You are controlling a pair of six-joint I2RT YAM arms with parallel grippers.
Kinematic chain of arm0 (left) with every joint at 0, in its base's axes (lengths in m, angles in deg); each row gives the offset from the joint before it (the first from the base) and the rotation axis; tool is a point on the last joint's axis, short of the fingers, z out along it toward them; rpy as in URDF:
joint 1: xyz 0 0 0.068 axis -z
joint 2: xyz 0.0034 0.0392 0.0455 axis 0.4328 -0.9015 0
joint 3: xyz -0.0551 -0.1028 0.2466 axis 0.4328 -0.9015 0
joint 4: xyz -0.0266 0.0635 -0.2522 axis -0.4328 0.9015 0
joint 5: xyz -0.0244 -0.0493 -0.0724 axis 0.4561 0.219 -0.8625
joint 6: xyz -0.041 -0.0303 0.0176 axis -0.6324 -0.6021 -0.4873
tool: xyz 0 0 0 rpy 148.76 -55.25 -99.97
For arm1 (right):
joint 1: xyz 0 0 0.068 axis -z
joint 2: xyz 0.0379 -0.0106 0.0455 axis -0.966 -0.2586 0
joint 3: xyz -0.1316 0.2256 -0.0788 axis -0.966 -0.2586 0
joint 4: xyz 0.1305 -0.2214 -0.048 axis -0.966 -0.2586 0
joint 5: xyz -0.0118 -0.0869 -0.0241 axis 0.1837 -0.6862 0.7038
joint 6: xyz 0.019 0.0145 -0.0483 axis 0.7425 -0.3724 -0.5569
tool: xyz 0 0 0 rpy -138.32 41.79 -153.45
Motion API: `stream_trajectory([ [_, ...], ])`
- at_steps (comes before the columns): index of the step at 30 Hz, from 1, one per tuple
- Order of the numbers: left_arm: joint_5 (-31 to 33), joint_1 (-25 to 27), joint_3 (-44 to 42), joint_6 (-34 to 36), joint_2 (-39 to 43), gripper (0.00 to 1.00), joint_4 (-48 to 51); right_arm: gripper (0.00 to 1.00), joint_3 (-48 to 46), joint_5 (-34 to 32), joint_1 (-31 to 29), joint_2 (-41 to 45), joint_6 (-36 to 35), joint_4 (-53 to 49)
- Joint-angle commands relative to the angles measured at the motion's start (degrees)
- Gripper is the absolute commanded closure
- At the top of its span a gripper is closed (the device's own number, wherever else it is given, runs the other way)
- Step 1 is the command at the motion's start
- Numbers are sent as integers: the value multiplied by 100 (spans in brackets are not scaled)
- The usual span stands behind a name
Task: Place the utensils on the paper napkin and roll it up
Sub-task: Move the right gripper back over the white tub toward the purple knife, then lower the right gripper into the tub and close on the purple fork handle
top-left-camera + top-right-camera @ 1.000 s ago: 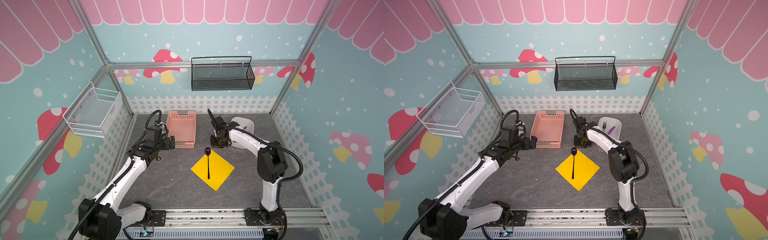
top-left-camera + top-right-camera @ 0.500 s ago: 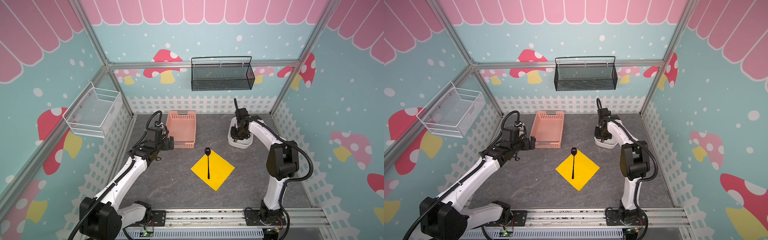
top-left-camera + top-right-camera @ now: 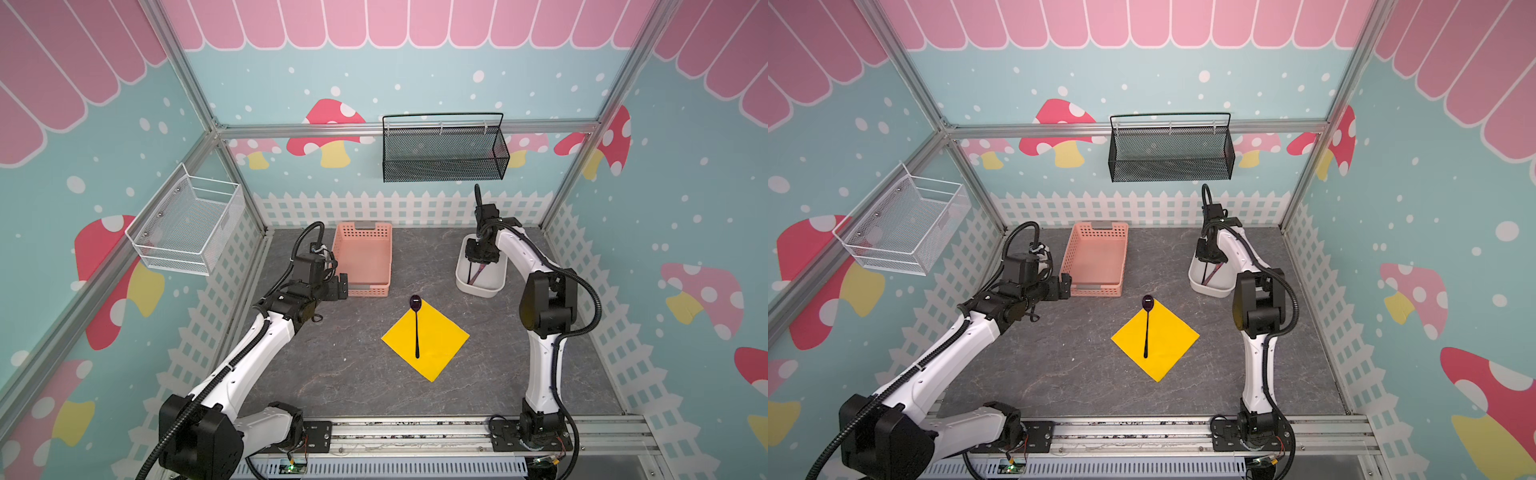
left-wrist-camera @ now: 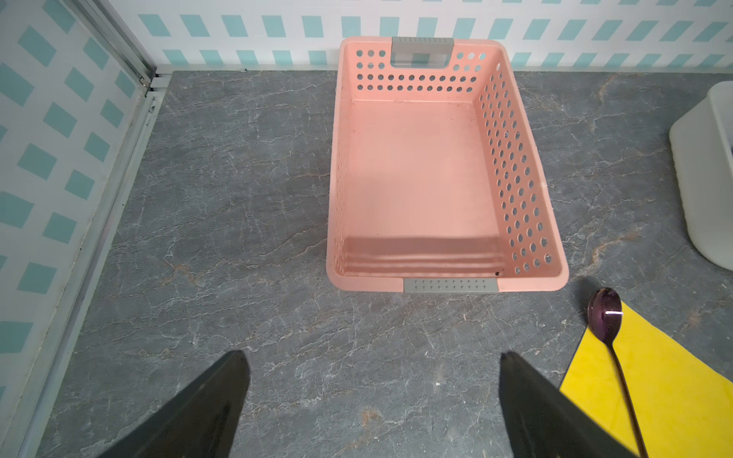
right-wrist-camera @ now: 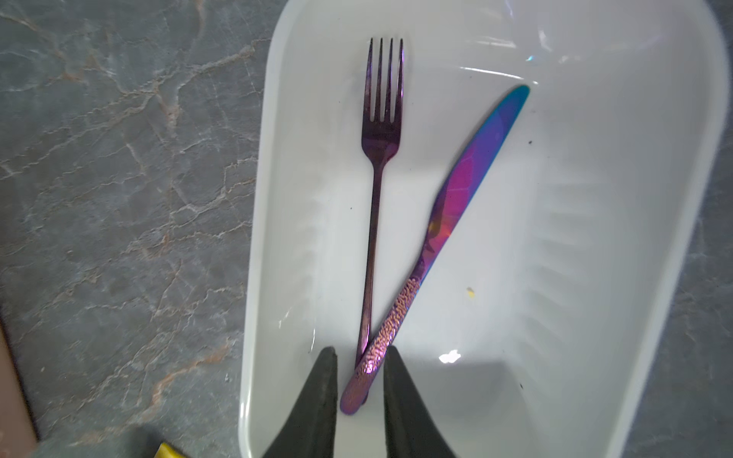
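Your right gripper [image 5: 360, 351] has swung from the paper napkin [image 3: 440, 332] to the tray [image 3: 478, 291] at 2 o'clock — slightly parted, empty; grasp the fork [image 5: 373, 222] next.

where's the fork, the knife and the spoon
fork [image 5: 374, 222]: right wrist view, middle of the handle.
knife [image 5: 460, 186]: right wrist view, middle of the blade.
spoon [image 3: 416, 302]: in a top view, on the bowl.

**Camera Placement Findings**

Both top views looked down from high and far, covering the whole table [image 3: 332, 374]. The left wrist camera faced the pink basket [image 4: 515, 166]; the right wrist camera sat close over the white tub [image 5: 273, 222]. Both lay upper-middle in both top views.
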Motion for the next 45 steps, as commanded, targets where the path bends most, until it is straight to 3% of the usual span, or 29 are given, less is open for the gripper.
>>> stream_trajectory([
  [1,93,-15,-79,43,136,0,-46,76,534,-58,33,-482,-20,-318],
  [7,5,-17,-66,24,79,0,-55,75,1417,-77,45,-1227,55,-519],
  [17,76,-13,-58,38,1,0,-58,75,1906,-34,135,-1827,139,-502],
  [24,85,-19,-47,49,-62,0,-55,75,1962,-147,146,-2018,112,-392],
  [45,235,-21,-35,104,-35,0,-40,89,1969,-42,195,-2103,-33,-457],
])
